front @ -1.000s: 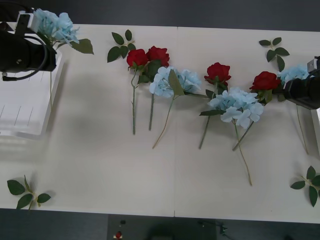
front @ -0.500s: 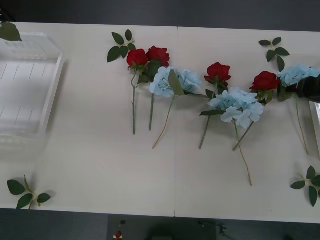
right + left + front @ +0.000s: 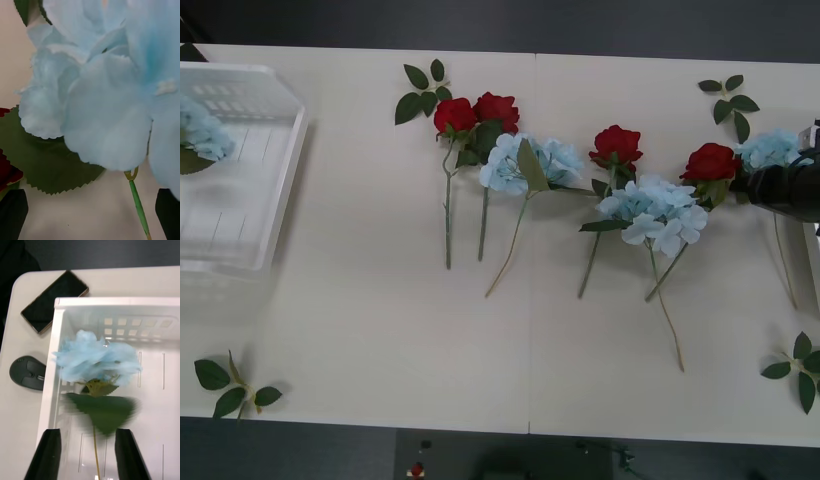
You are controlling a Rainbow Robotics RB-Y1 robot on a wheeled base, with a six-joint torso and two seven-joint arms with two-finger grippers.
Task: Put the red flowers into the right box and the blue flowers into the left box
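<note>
A: The pale bench (image 3: pixel 380 330) runs wide under a dark back wall. What is the step?

B: Dropping a pale sky-blue hydrangea cluster on a thin green stem (image 3: pixel 98 362) into the slotted white plastic basket (image 3: pixel 112 303). The left tool (image 3: pixel 88 450) stands released, holding nothing, the bloom just ahead of it inside the basket. Best lift straight clear, not snagging the leaf.

A: And the other?

B: The right tool (image 3: pixel 90 210) is spread around another blue cluster (image 3: pixel 108 86), a red rose (image 3: pixel 711 161) beside it; close low on the stem.
</note>
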